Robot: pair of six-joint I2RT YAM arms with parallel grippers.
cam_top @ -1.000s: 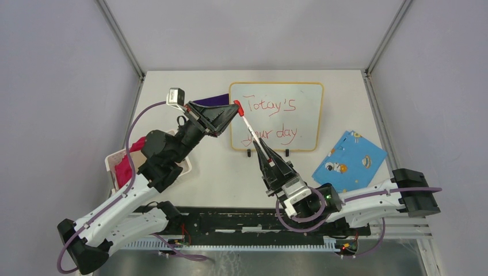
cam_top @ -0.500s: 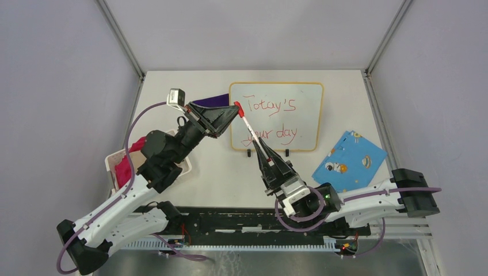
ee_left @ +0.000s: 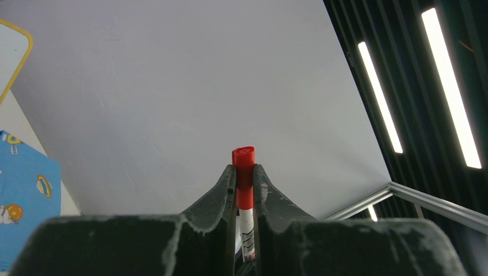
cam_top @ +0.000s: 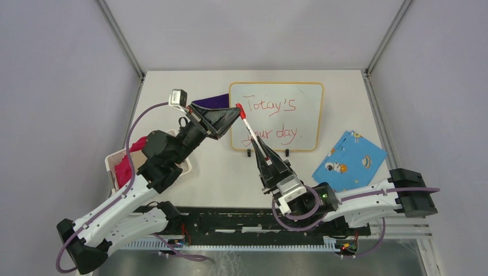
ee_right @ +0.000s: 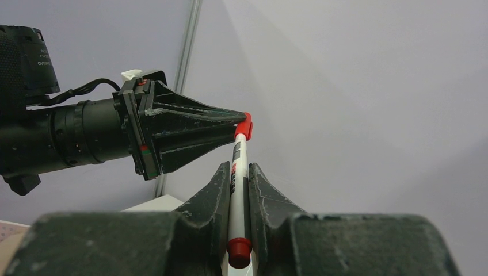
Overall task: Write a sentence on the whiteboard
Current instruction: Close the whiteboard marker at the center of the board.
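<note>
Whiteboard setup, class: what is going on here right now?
The whiteboard already carries the sentence in red, on two lines. Both arms hold the marker between them: the right gripper is shut on its barrel, the left gripper on the red cap. Cap and barrel look joined.

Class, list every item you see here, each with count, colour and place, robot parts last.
whiteboard: one, white, yellow frame, table's far middle
sentence: two lines, red, on the whiteboard
marker: one, white with red cap, in front of the whiteboard
card: one, blue, cartoon prints, right of the whiteboard
purple cloth: one, left of the whiteboard
basket: one, pale, table's left edge
red cloth: one, in the basket
table: one, white
left arm: one, black and white, jaws shut on the marker's cap
right arm: one, black and white, jaws shut on the marker's barrel
</note>
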